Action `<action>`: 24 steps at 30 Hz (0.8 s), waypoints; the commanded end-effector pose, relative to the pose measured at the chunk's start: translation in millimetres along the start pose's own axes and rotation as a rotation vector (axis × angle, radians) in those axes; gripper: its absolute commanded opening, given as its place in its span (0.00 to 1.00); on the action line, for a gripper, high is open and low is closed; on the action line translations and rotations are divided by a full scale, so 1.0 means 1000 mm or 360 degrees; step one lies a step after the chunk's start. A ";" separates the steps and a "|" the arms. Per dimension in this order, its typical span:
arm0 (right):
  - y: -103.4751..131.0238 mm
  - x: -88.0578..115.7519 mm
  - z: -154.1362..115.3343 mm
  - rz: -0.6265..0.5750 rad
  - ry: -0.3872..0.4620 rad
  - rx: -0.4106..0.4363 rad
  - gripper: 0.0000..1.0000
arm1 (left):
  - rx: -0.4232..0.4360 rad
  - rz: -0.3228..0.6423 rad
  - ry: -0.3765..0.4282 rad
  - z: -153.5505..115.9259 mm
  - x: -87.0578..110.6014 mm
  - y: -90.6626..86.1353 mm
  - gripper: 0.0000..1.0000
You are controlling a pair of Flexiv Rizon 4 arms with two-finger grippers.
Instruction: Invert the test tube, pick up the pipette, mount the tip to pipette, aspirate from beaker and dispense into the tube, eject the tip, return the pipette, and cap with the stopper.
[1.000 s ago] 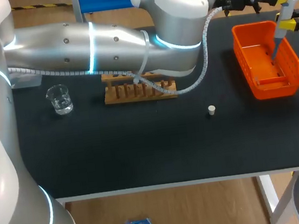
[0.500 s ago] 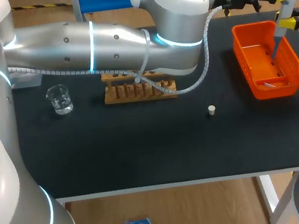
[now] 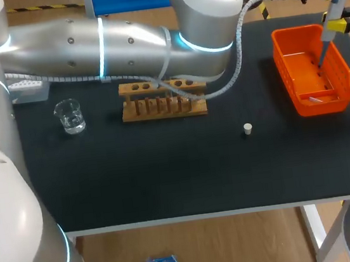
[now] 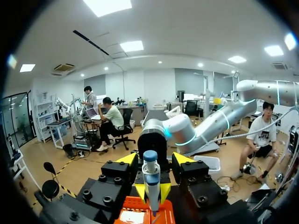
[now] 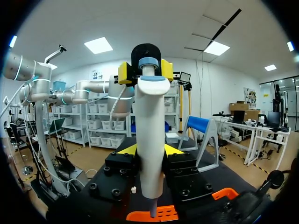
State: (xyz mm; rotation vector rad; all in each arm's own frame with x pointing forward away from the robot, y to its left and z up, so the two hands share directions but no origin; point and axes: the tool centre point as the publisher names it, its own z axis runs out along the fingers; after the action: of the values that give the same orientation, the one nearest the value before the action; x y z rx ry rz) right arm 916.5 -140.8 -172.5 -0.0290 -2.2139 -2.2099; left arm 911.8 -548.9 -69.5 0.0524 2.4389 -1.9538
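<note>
The head camera sat high behind the robot and looked steeply down on the whole black table (image 3: 168,176), far enough off to take in the beaker (image 3: 69,116) at one side and the orange bin (image 3: 325,105) at the other. The left wrist camera looked roughly level along its fingers, close on the pipette (image 4: 151,179), with the right gripper (image 4: 152,192) just behind it. The right wrist camera faced the opposite way, nearer still, the pipette filling its middle and the left gripper (image 5: 145,71) beyond. Both wrist views shared the pipette and the bin's rim; the head view held these in its far right corner
</note>
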 end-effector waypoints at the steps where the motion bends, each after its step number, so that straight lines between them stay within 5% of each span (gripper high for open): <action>1: 0.001 -0.001 -0.001 0.0001 0.0006 0.0003 0.00 | -0.0125 -0.0011 0.0055 -0.021 0.008 -0.006 1.00; 10: 0.001 -0.001 -0.001 0.0001 0.0006 0.0003 0.00 | -0.0140 -0.0021 0.0040 -0.055 0.039 0.007 1.00; 24: 0.001 -0.001 -0.001 0.0001 0.0006 0.0003 0.00 | -0.0061 -0.0032 -0.0078 -0.094 0.093 0.059 1.00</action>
State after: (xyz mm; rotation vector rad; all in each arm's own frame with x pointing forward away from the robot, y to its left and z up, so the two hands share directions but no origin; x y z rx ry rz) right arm 916.4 -140.7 -172.5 -0.0291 -2.2138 -2.2100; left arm 836.6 -458.1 -99.6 0.0054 2.5593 -1.7944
